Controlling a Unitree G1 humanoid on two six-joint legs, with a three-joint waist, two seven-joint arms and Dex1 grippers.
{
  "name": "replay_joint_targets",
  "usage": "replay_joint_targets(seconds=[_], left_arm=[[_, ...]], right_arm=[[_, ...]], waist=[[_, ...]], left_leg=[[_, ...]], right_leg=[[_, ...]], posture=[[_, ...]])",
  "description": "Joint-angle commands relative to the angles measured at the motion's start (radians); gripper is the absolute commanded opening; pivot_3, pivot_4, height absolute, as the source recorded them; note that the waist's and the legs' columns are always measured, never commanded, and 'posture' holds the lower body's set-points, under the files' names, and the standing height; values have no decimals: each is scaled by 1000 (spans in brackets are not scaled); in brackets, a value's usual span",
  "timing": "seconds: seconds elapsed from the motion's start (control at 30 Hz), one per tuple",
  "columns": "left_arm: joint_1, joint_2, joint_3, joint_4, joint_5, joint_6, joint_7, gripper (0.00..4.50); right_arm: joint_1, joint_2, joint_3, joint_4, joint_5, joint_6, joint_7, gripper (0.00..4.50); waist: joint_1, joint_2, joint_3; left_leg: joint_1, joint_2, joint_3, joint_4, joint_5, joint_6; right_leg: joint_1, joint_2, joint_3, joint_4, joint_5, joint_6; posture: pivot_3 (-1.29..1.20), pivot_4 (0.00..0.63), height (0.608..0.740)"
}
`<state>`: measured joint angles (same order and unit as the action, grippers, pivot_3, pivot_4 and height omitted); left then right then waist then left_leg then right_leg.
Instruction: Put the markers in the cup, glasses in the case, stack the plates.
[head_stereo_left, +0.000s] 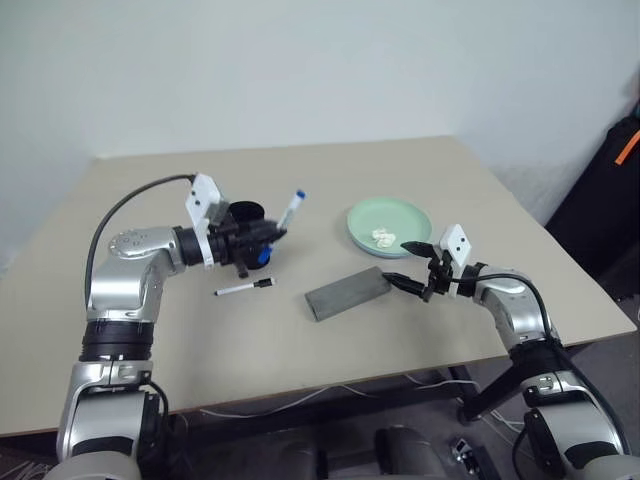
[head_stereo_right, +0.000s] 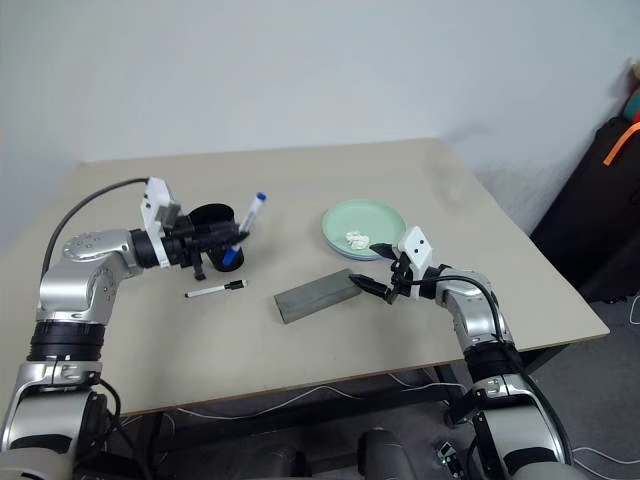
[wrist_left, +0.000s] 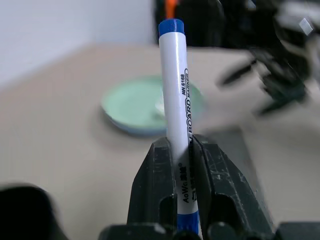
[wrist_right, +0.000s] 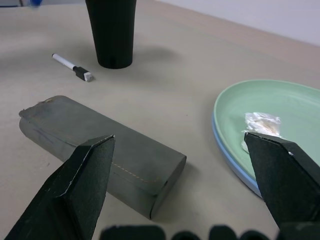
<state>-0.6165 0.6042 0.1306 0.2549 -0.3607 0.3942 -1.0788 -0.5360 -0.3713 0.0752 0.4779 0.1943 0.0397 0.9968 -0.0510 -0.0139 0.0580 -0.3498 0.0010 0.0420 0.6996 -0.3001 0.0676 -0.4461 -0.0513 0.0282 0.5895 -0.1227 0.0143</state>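
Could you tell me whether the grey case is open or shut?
Shut: the grey case lies flat on the table, lid down against its base, seam closed.

Bare table (head_stereo_left: 420, 165) behind cup (head_stereo_left: 245, 215) and plates (head_stereo_left: 390, 224).

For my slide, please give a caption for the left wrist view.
Left gripper shut on a blue-capped white marker, held above the table; stacked plates lie beyond.
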Motion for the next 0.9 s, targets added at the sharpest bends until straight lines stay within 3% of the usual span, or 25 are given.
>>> replay_joint_targets(seconds=[0.03,0.13,0.37,0.5,0.9], left_arm=[[-38,-14,51,1,-16,-46,74,84],[-59,-77,106,32,-5,-167,213,84],[-60,-82,100,48,-12,-211,244,84],[-148,-151,128,333,107,-515,470,84],[-271,-176,105,692,177,-758,529,84]], right_arm=[[-22,-2,-8,-46,13,-3,4,4500],[-27,1,-3,-49,13,2,10,4500],[-27,1,-2,-51,14,4,10,4500],[-32,7,13,-65,14,16,21,4500],[-19,12,18,-91,17,31,13,4500]], waist=[[-1,0,0],[0,-1,0],[0,-1,0],[5,-2,-1],[4,-2,-1]], left_leg=[[0,0,0,0,0,0],[0,0,0,0,0,-1],[0,0,0,0,0,-1],[1,-1,0,0,0,-1],[-1,-1,0,0,-2,-1]], right_leg=[[0,0,0,0,0,0],[0,0,0,0,0,0],[0,0,0,0,1,1],[1,0,0,0,1,1],[1,0,-1,-1,2,2]], posture=[[0,0,720],[0,0,720],[0,0,720],[0,0,720],[0,0,720]])
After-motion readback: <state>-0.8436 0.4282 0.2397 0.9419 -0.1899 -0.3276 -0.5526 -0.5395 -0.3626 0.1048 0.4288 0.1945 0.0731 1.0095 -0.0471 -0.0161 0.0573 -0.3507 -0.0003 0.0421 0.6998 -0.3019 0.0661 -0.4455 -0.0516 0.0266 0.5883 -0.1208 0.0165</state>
